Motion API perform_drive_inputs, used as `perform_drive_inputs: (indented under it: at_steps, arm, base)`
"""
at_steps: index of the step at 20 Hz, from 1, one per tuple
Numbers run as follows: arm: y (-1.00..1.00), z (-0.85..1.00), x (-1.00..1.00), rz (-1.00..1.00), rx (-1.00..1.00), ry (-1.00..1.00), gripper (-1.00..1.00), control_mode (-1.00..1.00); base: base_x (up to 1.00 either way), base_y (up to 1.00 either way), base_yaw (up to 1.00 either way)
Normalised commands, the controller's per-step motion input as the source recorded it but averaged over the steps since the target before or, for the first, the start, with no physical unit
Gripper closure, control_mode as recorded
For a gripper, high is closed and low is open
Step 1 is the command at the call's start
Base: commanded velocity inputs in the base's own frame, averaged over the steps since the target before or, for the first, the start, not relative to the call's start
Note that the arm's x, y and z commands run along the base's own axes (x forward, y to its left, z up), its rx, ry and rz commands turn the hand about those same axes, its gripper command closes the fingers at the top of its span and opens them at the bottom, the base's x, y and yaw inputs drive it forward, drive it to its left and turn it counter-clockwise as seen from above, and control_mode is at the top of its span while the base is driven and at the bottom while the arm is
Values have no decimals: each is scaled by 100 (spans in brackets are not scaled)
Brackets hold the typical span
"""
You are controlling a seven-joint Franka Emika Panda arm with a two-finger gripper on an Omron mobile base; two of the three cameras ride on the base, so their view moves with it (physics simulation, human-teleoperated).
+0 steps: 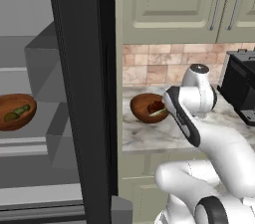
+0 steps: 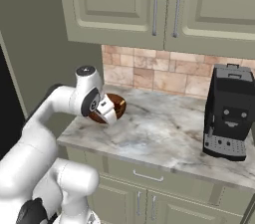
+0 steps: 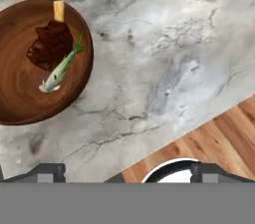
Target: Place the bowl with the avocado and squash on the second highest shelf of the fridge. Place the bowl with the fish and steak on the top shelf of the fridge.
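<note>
The arm bends forward over the marble tabletop [image 2: 164, 128], its hand hanging above the wooden bowl [image 3: 35, 63] near the tabletop's fridge-side end, fingers [image 3: 50, 172] spread wide and holding nothing. The hand view looks down on the steak [image 3: 50, 44] and fish [image 3: 62, 68] in that bowl. The left base view adds the fridge [image 1: 82, 93], where another bowl [image 1: 15, 111] with the avocado [image 1: 10, 117] and squash [image 1: 21, 110] sits on a grey shelf [image 1: 30, 143]. The right base view has a coffee machine [image 2: 229, 113].

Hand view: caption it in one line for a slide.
Open gripper hovers over the marble counter, with the wooden bowl of steak and fish off to one side.
</note>
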Motion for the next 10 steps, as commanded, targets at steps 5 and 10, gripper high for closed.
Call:
perform_drive_inputs:
  at_steps: [5,10]
  arm:
    - [0,-43,75,2,0,4,-100,-100]
    - [0,-88,31,2,0,2,-100,-100]
  base:
    - [0,0,0]
    - [0,0,0]
